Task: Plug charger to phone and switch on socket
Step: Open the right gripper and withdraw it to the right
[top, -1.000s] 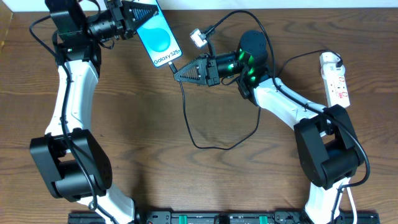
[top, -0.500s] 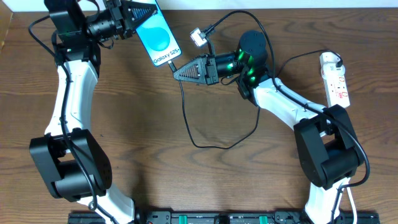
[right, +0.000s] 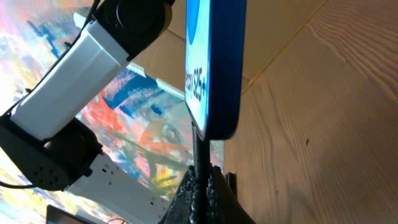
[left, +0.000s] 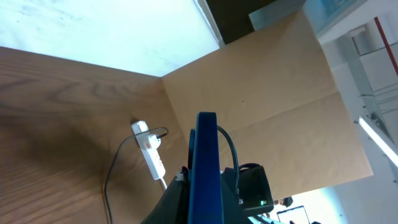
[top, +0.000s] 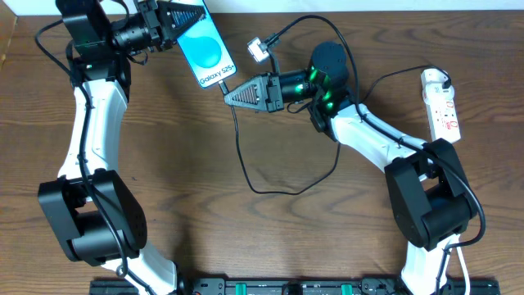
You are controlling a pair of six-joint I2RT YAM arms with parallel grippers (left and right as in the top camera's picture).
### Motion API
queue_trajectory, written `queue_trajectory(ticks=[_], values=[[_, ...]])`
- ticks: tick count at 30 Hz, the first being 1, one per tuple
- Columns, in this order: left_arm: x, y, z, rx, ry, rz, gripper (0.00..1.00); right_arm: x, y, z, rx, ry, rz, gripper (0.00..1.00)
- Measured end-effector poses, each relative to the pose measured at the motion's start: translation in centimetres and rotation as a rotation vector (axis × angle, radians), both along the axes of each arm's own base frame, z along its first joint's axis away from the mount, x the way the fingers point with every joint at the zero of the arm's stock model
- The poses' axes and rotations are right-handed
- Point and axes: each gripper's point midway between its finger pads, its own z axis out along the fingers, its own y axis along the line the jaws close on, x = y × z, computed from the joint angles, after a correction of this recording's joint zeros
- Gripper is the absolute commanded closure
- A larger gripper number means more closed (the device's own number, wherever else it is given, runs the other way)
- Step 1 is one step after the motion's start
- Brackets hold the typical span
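Observation:
My left gripper (top: pixel 196 15) is shut on the top of the phone (top: pixel 209 51), which hangs tilted above the table with its blue screen up. The left wrist view shows the phone (left: pixel 206 168) edge-on between the jaws. My right gripper (top: pixel 229 94) is shut on the charger's black plug (right: pixel 200 149), whose tip meets the phone's (right: pixel 214 62) lower edge. I cannot tell how deep it sits. The black cable (top: pixel 246 168) loops over the table to the white adapter (top: pixel 260 49). The socket (top: pixel 440 102), a white power strip, lies at the far right.
The power strip (left: pixel 150 152) and its cord lie by the table's far right edge. The cable loop (top: pixel 311 184) lies mid-table, under my right arm. A cardboard wall (left: pixel 261 99) stands at the table's right end.
My right gripper has crept a little up and left with the plug, staying at the phone's lower edge. The phone has shifted slightly left. Both grips are unchanged.

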Motion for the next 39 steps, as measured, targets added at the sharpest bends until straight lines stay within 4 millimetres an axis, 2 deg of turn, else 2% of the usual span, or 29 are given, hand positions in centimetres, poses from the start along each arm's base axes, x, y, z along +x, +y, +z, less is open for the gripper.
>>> queue_trajectory(ticks=[10,12,14,17,20,21,30,35,39], values=[[-0.2,-0.3,0.0,0.007,-0.02,-0.014,0.92,-0.4,0.7,0.0,-0.001,0.018,-0.002,0.98],[-0.2,-0.3,0.0,0.007,-0.02,-0.016,0.92,-0.3,0.7,0.0,-0.001,0.019,-0.003,0.92],[-0.4,-0.5,0.0,0.006,-0.02,-0.027,0.92,0.0,0.8,0.1,0.002,0.026,-0.025,0.8],[-0.9,-1.1,0.0,0.004,-0.019,-0.066,0.92,1.0,0.8,0.3,0.009,0.033,-0.074,0.41],[-1.4,-1.6,0.0,0.002,-0.019,-0.095,0.93,1.6,0.7,0.4,0.014,0.036,-0.105,0.09],[-1.4,-1.6,0.0,0.002,-0.019,-0.097,0.92,1.7,0.7,0.4,0.014,0.04,-0.111,0.02],[-1.4,0.3,0.0,0.0,-0.02,-0.08,0.92,3.1,-0.5,0.4,0.018,0.037,-0.156,0.01],[-1.5,1.5,0.1,-0.001,-0.02,-0.068,0.93,6.1,-3.4,-0.4,-0.006,0.08,-0.244,0.01],[-1.4,2.0,0.1,-0.001,-0.02,-0.059,0.92,8.7,-6.3,-3.3,-0.095,0.216,-0.332,0.01]])
